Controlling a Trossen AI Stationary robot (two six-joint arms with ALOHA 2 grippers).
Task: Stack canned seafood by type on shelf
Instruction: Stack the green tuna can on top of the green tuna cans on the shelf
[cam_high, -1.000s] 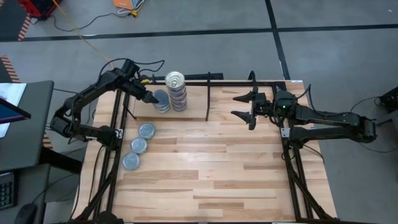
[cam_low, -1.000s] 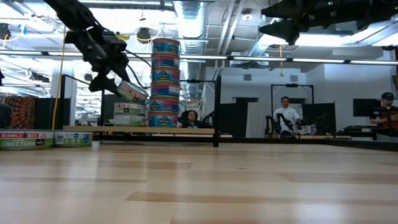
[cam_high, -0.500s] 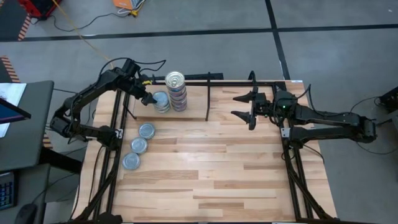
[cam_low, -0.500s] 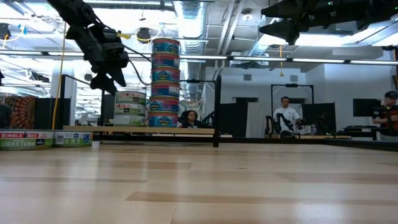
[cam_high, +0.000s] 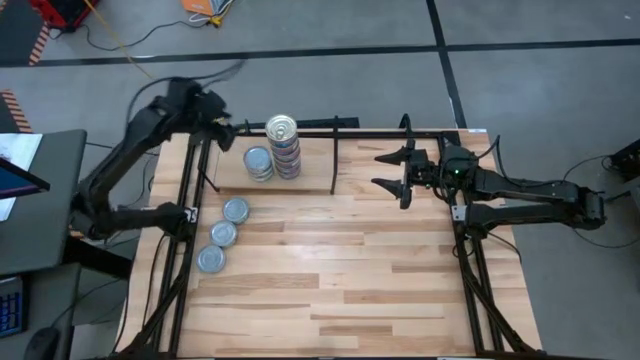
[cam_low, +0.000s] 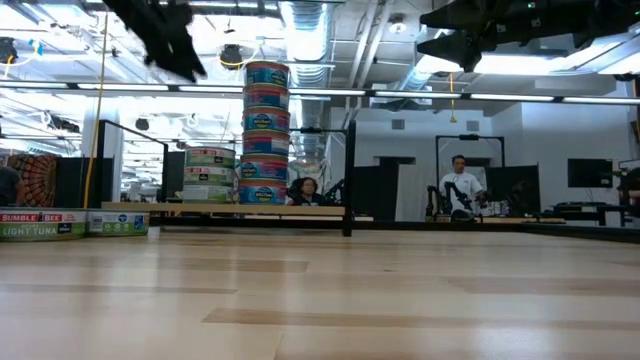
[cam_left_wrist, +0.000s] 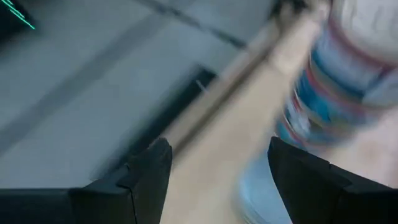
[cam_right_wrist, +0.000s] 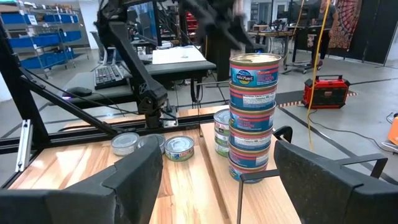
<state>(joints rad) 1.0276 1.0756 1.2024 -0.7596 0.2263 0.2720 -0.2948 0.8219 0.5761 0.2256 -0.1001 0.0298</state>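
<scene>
L pincer (cam_high: 212, 112) off shelf (cam_high: 310, 180) corner; tall stack (cam_high: 283, 146) (short stack (cam_high: 259, 164) touching), 3 tins (cam_high: 224, 235) on table.

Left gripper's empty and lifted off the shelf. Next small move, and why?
Probably swing the left gripper, open and empty, toward the nearest loose tin on the table. Three tins lie there unstacked, while the short stack beside the tall stack has room on top.

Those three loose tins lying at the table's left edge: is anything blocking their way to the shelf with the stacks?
Nothing visible does. The three loose tins lie on bare tabletop, with open wood up to the shelf. The short stack and tall stack stand there. The open left gripper is raised behind them.
</scene>
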